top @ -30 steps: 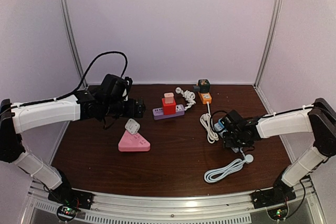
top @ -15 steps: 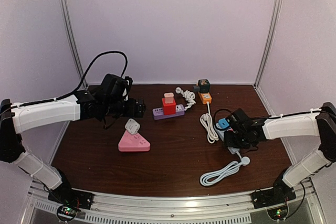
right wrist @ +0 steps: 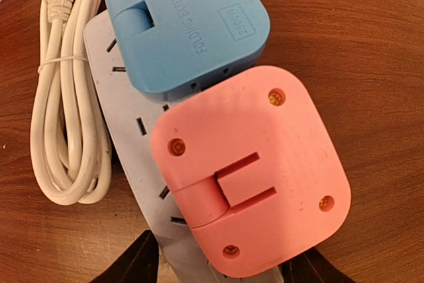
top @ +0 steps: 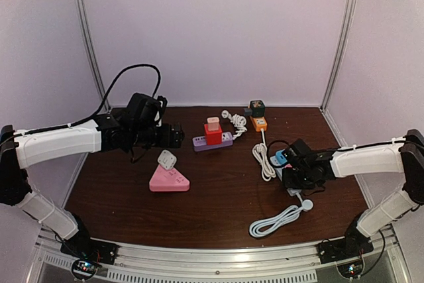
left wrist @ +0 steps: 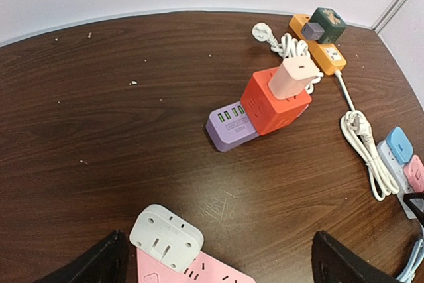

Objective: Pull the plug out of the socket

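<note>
Reaching low: right arm (top: 361, 158), jaws astride pink plug (right wrist: 248, 170) | left arm (top: 59, 144) raised

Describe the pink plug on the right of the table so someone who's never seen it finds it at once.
Go to the table's right side, where a pale power strip lies beside a bundled white cable. Two square plugs sit on it side by side; the pink plug is nearer the front edge than the blue plug.
</note>
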Robot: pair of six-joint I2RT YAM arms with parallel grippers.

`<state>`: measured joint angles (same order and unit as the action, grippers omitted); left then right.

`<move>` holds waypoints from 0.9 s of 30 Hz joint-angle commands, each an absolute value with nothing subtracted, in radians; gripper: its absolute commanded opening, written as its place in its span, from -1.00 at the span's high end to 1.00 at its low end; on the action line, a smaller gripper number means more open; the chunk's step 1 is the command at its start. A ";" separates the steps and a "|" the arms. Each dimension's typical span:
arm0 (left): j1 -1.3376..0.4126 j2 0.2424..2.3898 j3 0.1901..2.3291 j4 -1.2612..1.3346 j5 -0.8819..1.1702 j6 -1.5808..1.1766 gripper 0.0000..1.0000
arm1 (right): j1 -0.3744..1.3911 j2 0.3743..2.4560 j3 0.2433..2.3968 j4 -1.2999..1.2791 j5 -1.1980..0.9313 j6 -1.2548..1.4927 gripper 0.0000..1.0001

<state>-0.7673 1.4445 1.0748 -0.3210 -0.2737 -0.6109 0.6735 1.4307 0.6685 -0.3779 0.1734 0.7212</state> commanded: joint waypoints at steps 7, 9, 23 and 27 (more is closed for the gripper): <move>-0.759 1.449 1.098 -0.286 -0.267 -0.597 -0.95 | 0.789 1.504 0.649 -0.445 -0.014 0.798 -0.26; -0.759 1.450 1.098 -0.288 -0.265 -0.597 -0.95 | 0.786 1.506 0.637 -0.437 -0.005 0.795 -0.27; -0.759 1.453 1.103 -0.286 -0.260 -0.604 -0.95 | 0.757 1.493 0.568 -0.296 -0.046 0.784 0.23; -0.759 1.458 1.103 -0.284 -0.256 -0.609 -0.95 | 0.758 1.445 0.591 -0.353 -0.006 0.795 0.52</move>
<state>-0.7654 1.4460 1.0752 -0.3145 -0.2684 -0.6086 0.7296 1.4349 0.6197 -0.3264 0.2337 0.6922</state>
